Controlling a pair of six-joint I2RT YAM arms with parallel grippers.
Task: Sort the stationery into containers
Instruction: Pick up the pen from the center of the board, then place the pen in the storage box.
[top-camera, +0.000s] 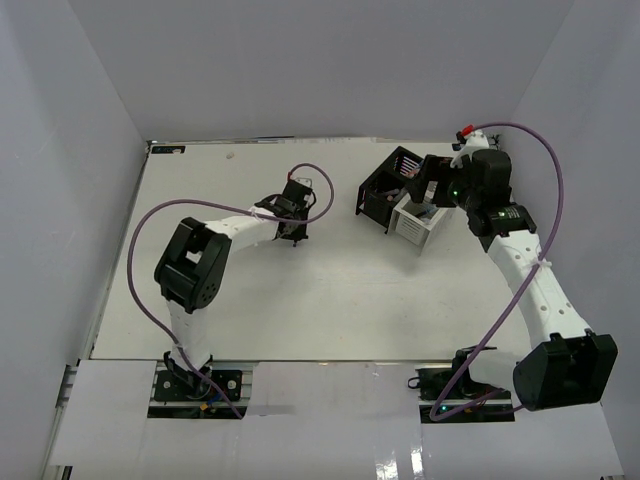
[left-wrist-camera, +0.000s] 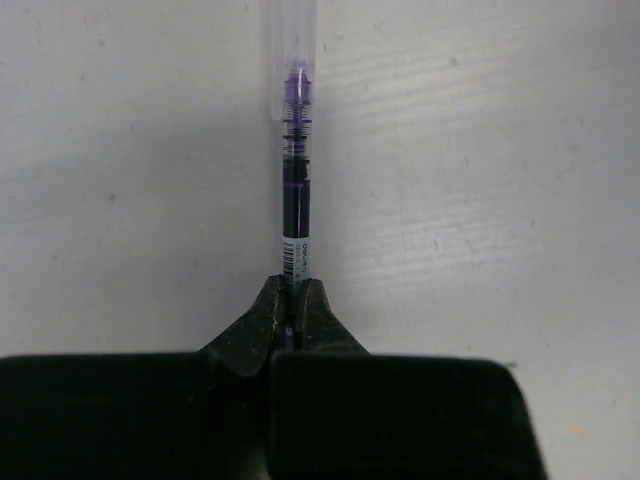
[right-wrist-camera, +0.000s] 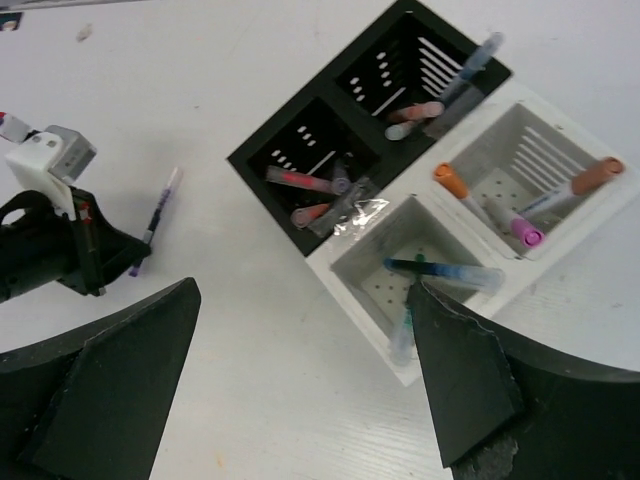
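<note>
My left gripper (left-wrist-camera: 293, 296) is shut on the end of a purple pen (left-wrist-camera: 296, 190) with a clear cap. The pen points away over the white table, at or just above its surface. This gripper (top-camera: 296, 232) is mid-table, left of the containers. In the right wrist view the same pen (right-wrist-camera: 160, 212) sticks out of the left gripper (right-wrist-camera: 133, 266). The black container (right-wrist-camera: 262, 152) holds red and pink pens in two compartments. The white container (right-wrist-camera: 355, 287) beside it holds blue and teal pens (right-wrist-camera: 450, 273) and orange-capped markers (right-wrist-camera: 590, 178). My right gripper (right-wrist-camera: 300, 290) is open and empty above the white container's near corner.
The two containers (top-camera: 380, 205) stand touching at the back right of the table. A scrap of clear wrapper (right-wrist-camera: 352, 212) lies across their shared edge. White walls enclose the table on three sides. A small dark label (top-camera: 168, 150) lies at the back left corner.
</note>
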